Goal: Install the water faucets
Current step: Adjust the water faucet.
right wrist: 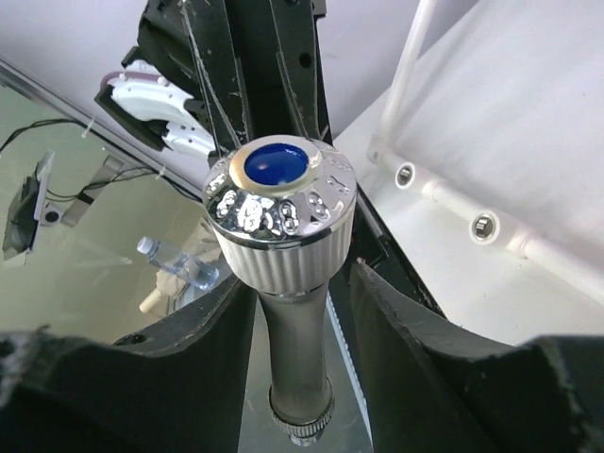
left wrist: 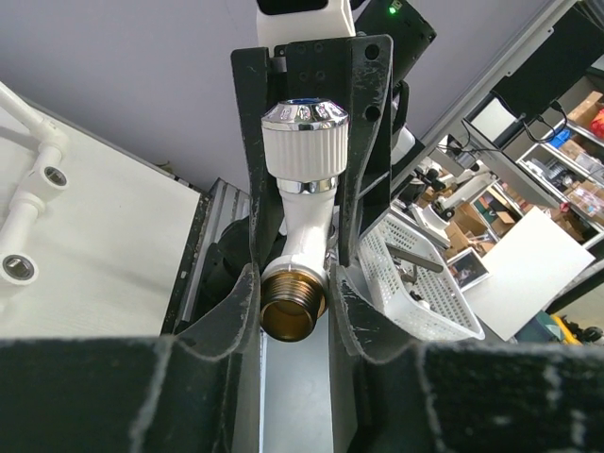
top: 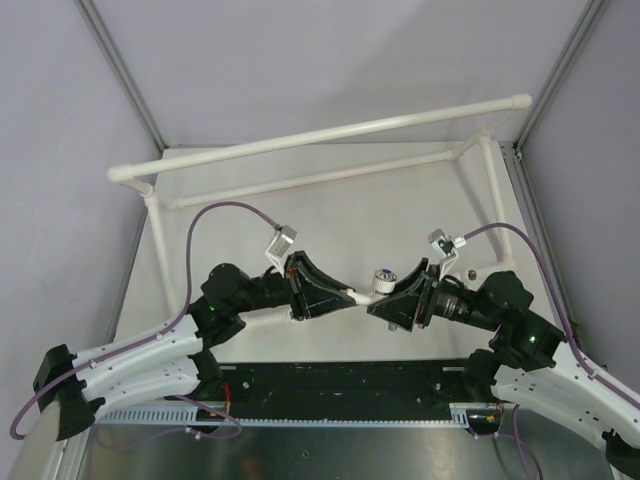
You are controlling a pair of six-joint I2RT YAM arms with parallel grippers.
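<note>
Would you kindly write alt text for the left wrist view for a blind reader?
A white water faucet is clamped in the left gripper, brass threaded end toward the camera, its ribbed knob flanked by the right gripper. The white pipe frame with threaded sockets lies at left, a white basket at right.

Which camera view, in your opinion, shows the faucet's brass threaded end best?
The left wrist view: the brass threaded end faces the lens, large, sharp. The right wrist view shows the faucet knob-first, its thread hidden behind the knob. In the top view it cannot be made out.
</note>
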